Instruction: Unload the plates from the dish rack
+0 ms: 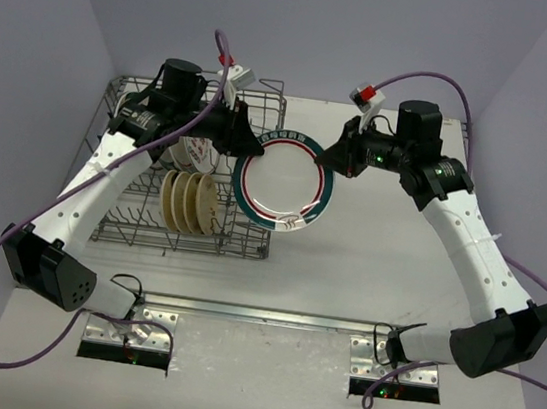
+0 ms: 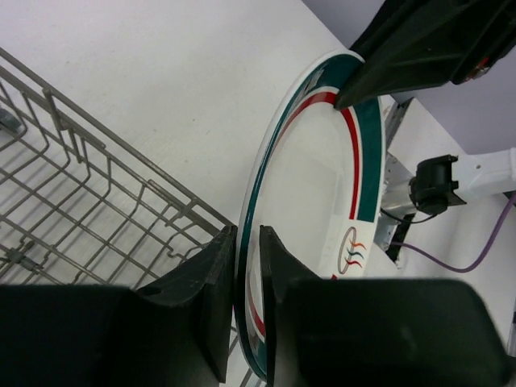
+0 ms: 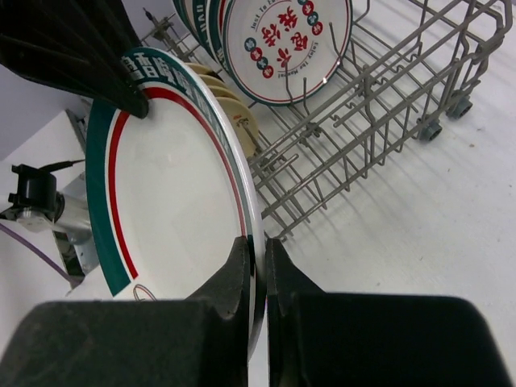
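Note:
A white plate (image 1: 283,188) with a green and red rim band hangs upright just right of the dish rack (image 1: 119,227), held from both sides. My left gripper (image 1: 253,147) pinches its left rim; in the left wrist view the jaws (image 2: 248,242) hug the plate (image 2: 322,185) edge. My right gripper (image 1: 332,160) is shut on the opposite rim, its jaws (image 3: 258,250) tight on the plate (image 3: 177,201). Several tan plates (image 1: 190,202) stand on edge in the rack. A white printed plate (image 3: 282,40) stands behind them.
The grey wire rack (image 3: 387,105) fills the left half of the table, its right wall close to the held plate. White tabletop (image 1: 398,251) lies to the right of it. Purple cables (image 1: 4,260) loop from both arms. A metal strip (image 1: 259,314) runs along the near edge.

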Robot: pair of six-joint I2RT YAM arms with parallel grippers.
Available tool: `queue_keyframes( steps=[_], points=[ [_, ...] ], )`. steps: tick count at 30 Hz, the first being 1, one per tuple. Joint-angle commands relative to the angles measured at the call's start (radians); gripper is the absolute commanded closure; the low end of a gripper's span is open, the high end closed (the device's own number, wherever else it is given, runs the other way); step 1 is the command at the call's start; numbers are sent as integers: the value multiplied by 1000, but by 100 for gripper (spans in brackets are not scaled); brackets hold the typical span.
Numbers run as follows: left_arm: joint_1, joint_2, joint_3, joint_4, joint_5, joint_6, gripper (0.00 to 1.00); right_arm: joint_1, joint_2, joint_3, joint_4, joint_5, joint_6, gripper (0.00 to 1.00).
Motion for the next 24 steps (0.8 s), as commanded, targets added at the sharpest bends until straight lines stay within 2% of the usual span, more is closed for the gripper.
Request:
queue_keyframes(
  steps=[1, 2, 5, 7, 12, 17, 24],
  points=[
    [3, -30, 81, 59, -92, -12, 30, 7, 0, 16, 8, 114, -32, 100],
    [3, -36, 95, 58, -152, -5, 16, -1, 0, 20, 8, 133, -18, 100],
    [3, -46, 135, 51, -312, 3, 0, -49, 10, 23, 13, 155, 25, 100],
    [4, -44, 192, 38, -489, -4, 0, -141, 32, 29, 34, 160, 105, 100],
    [10, -14, 303, 10, -731, 11, 0, -345, 123, 51, 68, 217, 246, 100],
    [23, 76, 363, -50, -923, -21, 0, -388, 271, 87, 101, 264, 313, 100],
    [36, 147, 329, -58, -984, -32, 0, -387, 546, 180, 177, 211, 381, 100]
  ],
)
